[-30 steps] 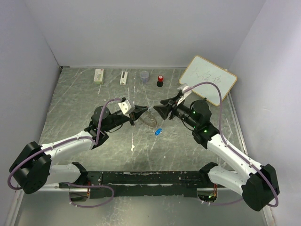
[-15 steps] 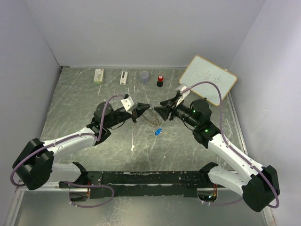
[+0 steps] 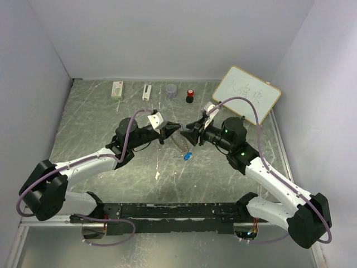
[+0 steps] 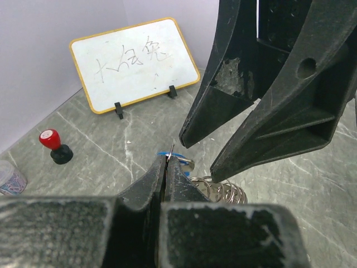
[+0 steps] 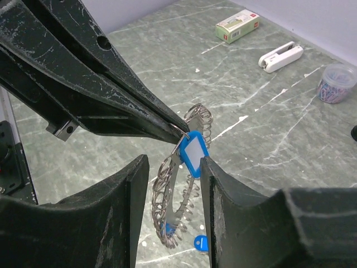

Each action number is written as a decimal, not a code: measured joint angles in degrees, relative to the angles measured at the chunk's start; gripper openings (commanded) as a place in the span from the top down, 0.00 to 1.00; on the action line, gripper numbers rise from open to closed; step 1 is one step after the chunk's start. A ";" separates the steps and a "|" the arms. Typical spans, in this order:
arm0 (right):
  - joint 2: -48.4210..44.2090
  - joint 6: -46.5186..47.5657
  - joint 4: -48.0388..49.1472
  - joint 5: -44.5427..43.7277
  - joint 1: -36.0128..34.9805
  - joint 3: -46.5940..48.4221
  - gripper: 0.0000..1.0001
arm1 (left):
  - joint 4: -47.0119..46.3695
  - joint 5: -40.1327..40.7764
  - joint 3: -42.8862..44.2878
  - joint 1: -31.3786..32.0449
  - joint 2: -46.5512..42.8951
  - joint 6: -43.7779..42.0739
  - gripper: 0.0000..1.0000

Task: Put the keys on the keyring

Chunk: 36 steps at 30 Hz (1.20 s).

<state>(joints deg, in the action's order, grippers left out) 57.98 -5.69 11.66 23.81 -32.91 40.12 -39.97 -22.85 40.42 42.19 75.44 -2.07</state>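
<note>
- My left pincer [image 4: 167,167] was clenched on thin wire at the top edge of the keyring [image 5: 199,118], holding it in the air at the middle of the overhead view.
- The keyring hung edge-on and looked stiff, light and springy. I judged it would swing or twist easily, since it was held at one point only.
- A blue key with a white part [image 5: 193,151] dangled just under that pinch point.
- My right pincer [image 5: 173,162] was released. Its jaws stood apart on either side of that key and the ring, and I could not tell whether either jaw touched them.
- A blue key [image 5: 199,243] lay on the table [image 5: 268,139] below, apart from the ring.
- The keys looked tiny, hard and slippery. I judged the flat blue head the best place to grip them.
</note>
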 measured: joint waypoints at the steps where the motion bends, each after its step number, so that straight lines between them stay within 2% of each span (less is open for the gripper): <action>1: 0.17 0.20 0.04 -0.02 -0.09 0.09 0.59 | 0.04 -0.22 0.02 0.00 0.13 0.00 0.93; 7: 2.14 0.68 0.02 -0.15 -0.55 0.37 0.63 | 0.35 -0.98 0.04 0.00 0.28 0.20 0.93; 16: 3.10 1.68 0.09 -3.19 -1.14 0.37 0.75 | 0.76 -1.88 0.04 0.00 0.28 0.48 0.93; 36: 1.99 4.92 0.00 -7.61 -1.57 0.37 0.78 | 2.73 -2.93 1.40 -0.09 0.28 0.87 0.93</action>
<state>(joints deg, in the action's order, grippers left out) 59.96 -0.78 11.66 16.21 -34.48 40.49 -37.23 -25.78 41.82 42.11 75.72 -1.19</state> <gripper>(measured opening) 0.224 0.069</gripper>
